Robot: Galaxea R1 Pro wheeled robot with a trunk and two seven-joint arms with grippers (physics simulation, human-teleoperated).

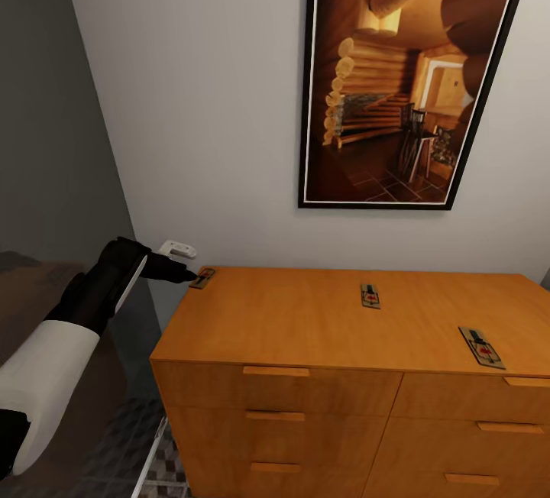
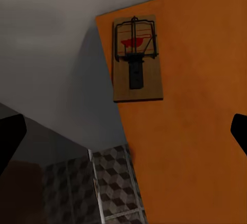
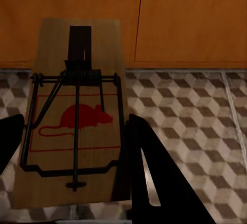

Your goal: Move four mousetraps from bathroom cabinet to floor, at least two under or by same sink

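Three mousetraps lie on the orange-brown cabinet point(image 1: 305, 322): one at its back left corner point(image 1: 203, 278), one mid-top point(image 1: 370, 295), one near the right front point(image 1: 482, 347). My left gripper point(image 1: 186, 276) reaches to the corner trap from the left. In the left wrist view that mousetrap point(image 2: 136, 59) lies ahead on the cabinet top point(image 2: 195, 131), and the left gripper point(image 2: 123, 136) is open, its fingers point(image 2: 10, 136) wide apart. My right gripper point(image 3: 74, 131) is shut on another mousetrap point(image 3: 77, 116), held above the bathroom floor point(image 3: 195, 110) in front of the cabinet drawers point(image 3: 180, 18).
A framed picture of a log interior point(image 1: 412, 78) hangs on the white wall above the cabinet. A small white fixture point(image 1: 177, 248) sits on the wall behind my left gripper. A dark low surface point(image 1: 30, 276) lies at the left. Cube-patterned tiles point(image 1: 137, 422) show left of the cabinet.
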